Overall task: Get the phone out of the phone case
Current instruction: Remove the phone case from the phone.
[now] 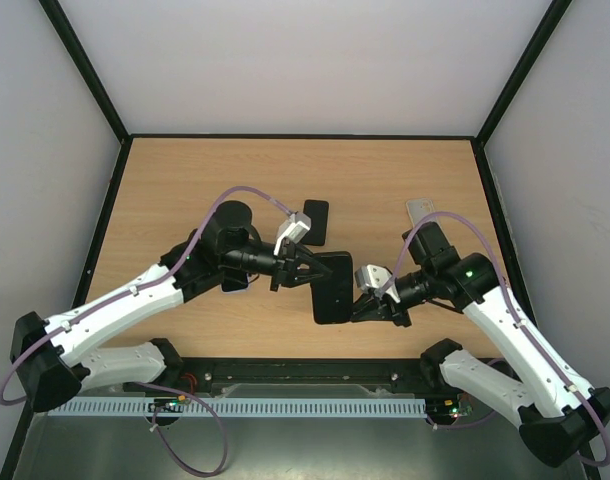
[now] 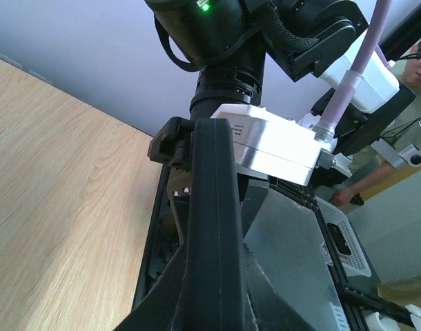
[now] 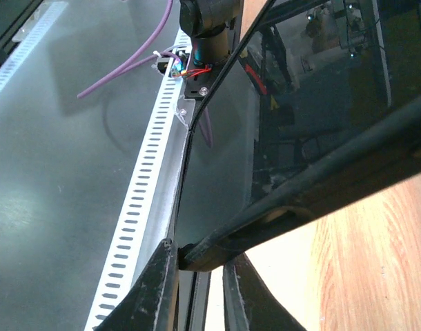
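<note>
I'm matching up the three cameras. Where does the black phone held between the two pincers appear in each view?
Top external: the phone is just below centre, between both arms.
Left wrist: the phone stands edge-on, a dark band at centre.
Right wrist: the phone shows its glossy face, filling the upper right.
Shared landmark: the wooden tabletop.

1. phone [image 1: 332, 290]: plain black, glossy face.
2. phone case [image 1: 422, 208]: pale grey-lavender, no pattern.
3. second phone [image 1: 316, 220]: black.
4. table [image 1: 185, 190]: light wood grain.
5. left arm [image 1: 115, 310], right arm [image 1: 515, 330]: white shells, black joints.
6. cable [image 1: 250, 190]: purple.
7. LED [image 1: 470, 270]: green.
8. cable duct [image 1: 285, 408]: white, slotted.
9. walls [image 1: 305, 60]: pale lilac-white.
10. frame [image 1: 85, 70]: black.
</note>
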Robot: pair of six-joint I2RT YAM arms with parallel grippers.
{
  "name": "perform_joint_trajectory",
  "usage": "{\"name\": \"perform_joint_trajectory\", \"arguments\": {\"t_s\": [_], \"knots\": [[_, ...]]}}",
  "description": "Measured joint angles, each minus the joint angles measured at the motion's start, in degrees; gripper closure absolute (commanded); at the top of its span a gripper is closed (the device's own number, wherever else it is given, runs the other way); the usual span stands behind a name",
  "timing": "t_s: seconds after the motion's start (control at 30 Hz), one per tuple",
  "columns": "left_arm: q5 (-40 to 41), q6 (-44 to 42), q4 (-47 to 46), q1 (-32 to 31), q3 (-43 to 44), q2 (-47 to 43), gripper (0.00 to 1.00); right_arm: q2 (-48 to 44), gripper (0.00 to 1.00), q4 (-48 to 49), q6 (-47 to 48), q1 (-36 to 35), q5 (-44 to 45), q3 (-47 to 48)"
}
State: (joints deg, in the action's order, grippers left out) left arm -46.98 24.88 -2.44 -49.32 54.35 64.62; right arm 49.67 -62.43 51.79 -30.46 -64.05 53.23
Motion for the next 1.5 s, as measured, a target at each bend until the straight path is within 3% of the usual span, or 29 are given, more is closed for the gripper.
{"name": "perform_joint_trajectory", "arguments": {"t_s": [0.4,0.7,0.97,1.23,1.5], "knots": [[-1.3,1.3,-1.5,0.0,0.0,1.7,0.97,-1.0,0.89,-0.5,5.6,-0.1,3.1,0.0],[-2.3,3.5,-1.9,0.2,-0.1,2.4,0.98,0.7,0.82,-2.6,12.4,-0.3,5.0,0.7],[-3.9,5.7,-2.5,0.3,-0.1,2.4,0.97,2.5,0.88,-1.6,12.9,-0.3,7.6,0.7],[-2.6,5.1,-1.5,0.2,-0.1,2.0,0.98,-1.0,0.48,0.1,10.0,-0.3,6.9,0.7],[-0.3,5.3,-1.8,0.9,-0.5,0.1,0.98,-2.3,0.48,-0.9,8.3,-0.3,4.4,0.1]]}}
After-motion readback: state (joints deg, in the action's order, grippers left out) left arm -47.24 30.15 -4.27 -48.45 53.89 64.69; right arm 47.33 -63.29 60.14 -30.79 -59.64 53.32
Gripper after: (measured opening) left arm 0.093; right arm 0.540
